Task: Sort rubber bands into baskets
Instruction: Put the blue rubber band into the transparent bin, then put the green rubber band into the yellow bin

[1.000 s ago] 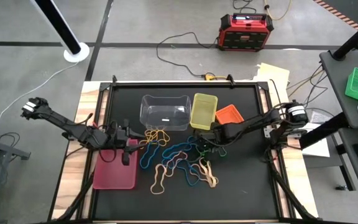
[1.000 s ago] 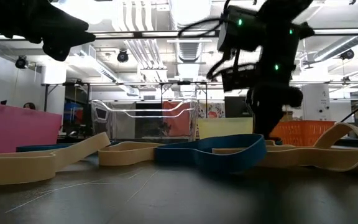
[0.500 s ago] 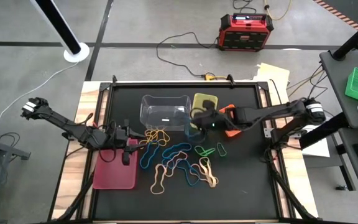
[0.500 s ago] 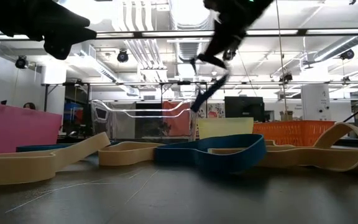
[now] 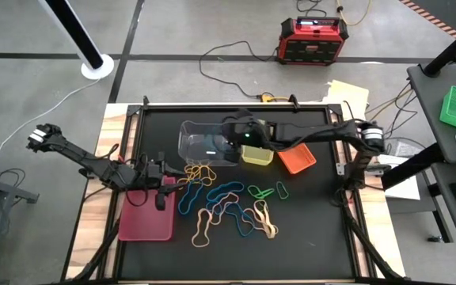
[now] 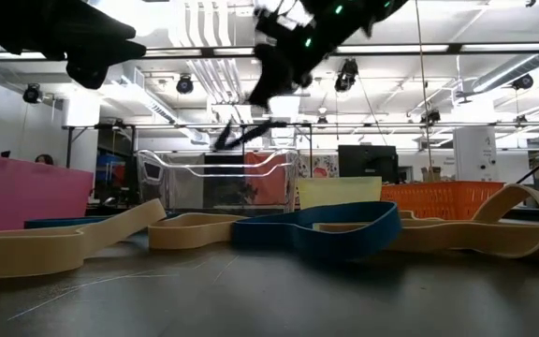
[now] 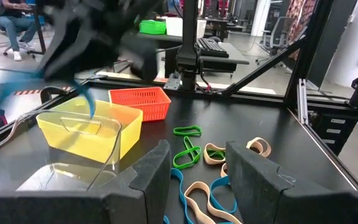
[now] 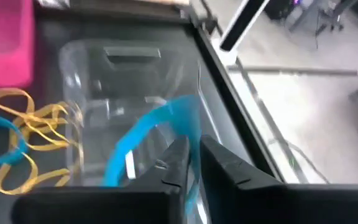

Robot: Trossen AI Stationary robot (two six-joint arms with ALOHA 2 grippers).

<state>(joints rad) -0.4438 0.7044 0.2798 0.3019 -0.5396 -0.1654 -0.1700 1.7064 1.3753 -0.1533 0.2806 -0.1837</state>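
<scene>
My right gripper hovers over the clear tub and is shut on a blue rubber band. In the low view the band dangles above the tub's rim. Many blue, tan, yellow and green bands lie flat on the black mat. The yellow-green bin and orange bin stand right of the tub. My left gripper is open and empty above the right edge of the pink tray, beside the pile. My right gripper pinches the blue band at one end of its loop between its two fingers. The fingers slant down from the table's right. The band hangs slack below them, lifted clear of the mat, over the clear tub.
Yellow bands lie on the mat just in front of the tub. Green bands lie near the bins. The mat's near part, in front of the pile, holds nothing. A red box and cables lie on the floor beyond the table's far edge.
My right gripper has risen from the pile with the blue band and gone toward the table's far-left, past the yellow-green bin to above the clear tub. The band is lifted clear of the mat and swings below the fingers.
</scene>
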